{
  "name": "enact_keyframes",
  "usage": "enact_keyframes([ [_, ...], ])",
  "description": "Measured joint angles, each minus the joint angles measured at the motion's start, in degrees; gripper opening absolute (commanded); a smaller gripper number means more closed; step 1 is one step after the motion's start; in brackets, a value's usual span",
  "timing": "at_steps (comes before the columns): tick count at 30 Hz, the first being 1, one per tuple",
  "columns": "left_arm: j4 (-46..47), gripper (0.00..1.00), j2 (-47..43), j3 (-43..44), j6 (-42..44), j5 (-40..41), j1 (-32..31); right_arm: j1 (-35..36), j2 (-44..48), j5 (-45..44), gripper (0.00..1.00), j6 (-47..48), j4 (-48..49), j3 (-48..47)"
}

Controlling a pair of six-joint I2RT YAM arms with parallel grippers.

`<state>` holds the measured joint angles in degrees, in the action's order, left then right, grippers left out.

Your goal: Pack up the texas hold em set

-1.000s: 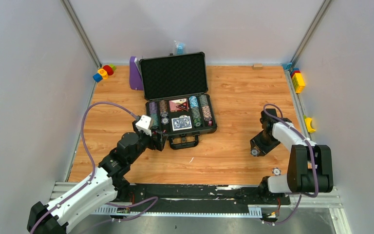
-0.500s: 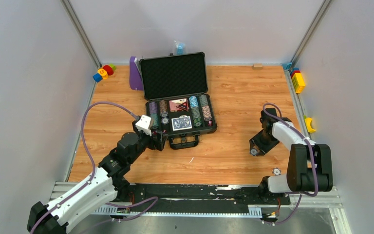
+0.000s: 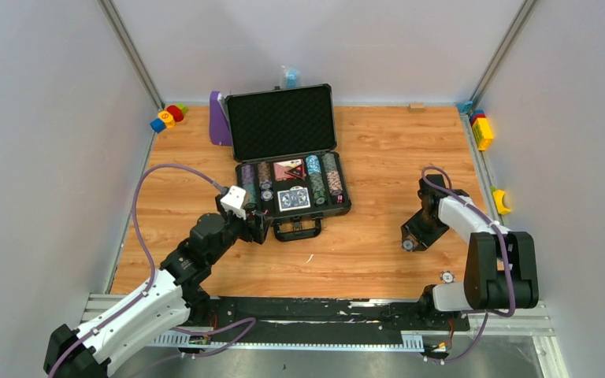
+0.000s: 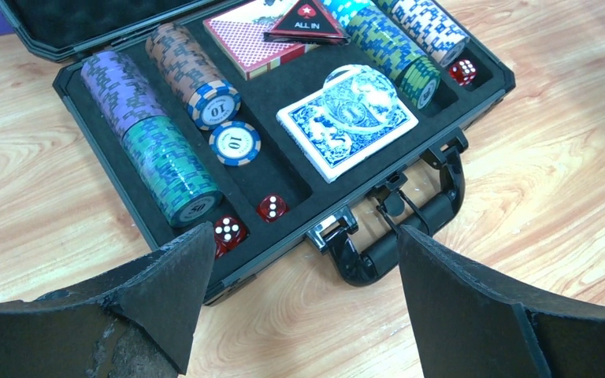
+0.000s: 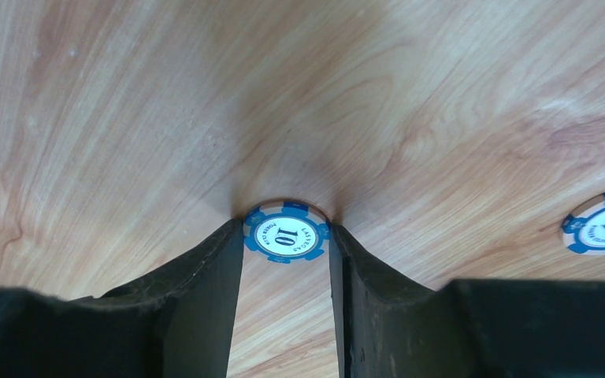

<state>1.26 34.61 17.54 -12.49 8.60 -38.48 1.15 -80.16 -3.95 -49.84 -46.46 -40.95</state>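
- Right of the open briefcase [image 3: 282,122], well apart from it on the wooden table [image 3: 378,150], a blue-and-white "10" poker chip [image 5: 287,231] lies flat. The right gripper [image 3: 407,245] is closed across its rim, one finger on either side.
- It looks thin, stiff, light and smooth-edged. A rim pinch suits it, though an off-centre squeeze could make it flip or squirt free.
- It lies face up. Being round, it has no long axis. A second chip [image 5: 603,223] lies nearby.
- The briefcase's long axis runs across the table, with its handle [image 4: 441,201] toward the arms and its lid raised on the far side.
- The left gripper [image 4: 299,244] is spread wide and empty, just before the handle.
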Motion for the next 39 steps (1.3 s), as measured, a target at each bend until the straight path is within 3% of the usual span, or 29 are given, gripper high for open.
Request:
enact_keyframes([
  [26,6.8,0.9,7.8,0.0,-0.1,-8.8,0.0,24.9,-0.8,8.0,0.36,-8.8,1.9,-0.2],
  [39,7.4,0.89,8.9,0.0,-1.1,-11.1,-0.1,29.6,0.5,6.8,0.35,-10.6,1.4,-2.9],
])
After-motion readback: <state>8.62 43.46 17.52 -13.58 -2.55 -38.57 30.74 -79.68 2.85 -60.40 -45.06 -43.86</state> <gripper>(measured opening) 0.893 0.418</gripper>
